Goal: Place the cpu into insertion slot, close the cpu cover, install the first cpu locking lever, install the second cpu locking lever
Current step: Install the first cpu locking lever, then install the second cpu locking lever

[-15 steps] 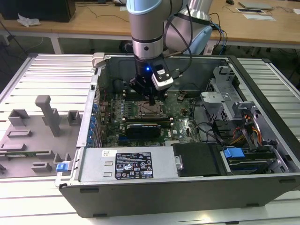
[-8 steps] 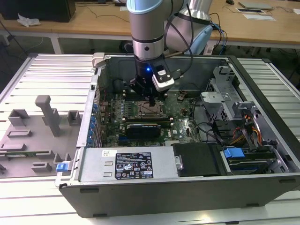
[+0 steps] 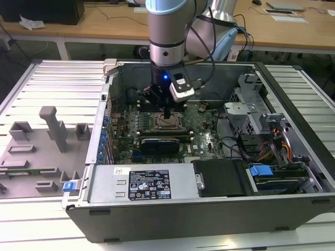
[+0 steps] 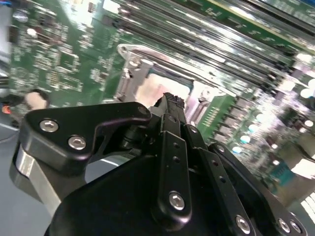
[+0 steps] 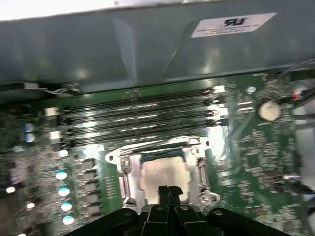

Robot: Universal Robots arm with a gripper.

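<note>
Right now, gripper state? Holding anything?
Gripper: fingers shut together, nothing visibly held; tip sits over the cpu in the insertion slot, contact cannot be told.

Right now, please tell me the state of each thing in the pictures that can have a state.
gripper: fingers shut together, empty, tip just above the cpu.
cpu: lying flat in the insertion slot.
cpu cover: down around the cpu, framing it.
computer case: lying on its side, open, motherboard exposed.
</note>
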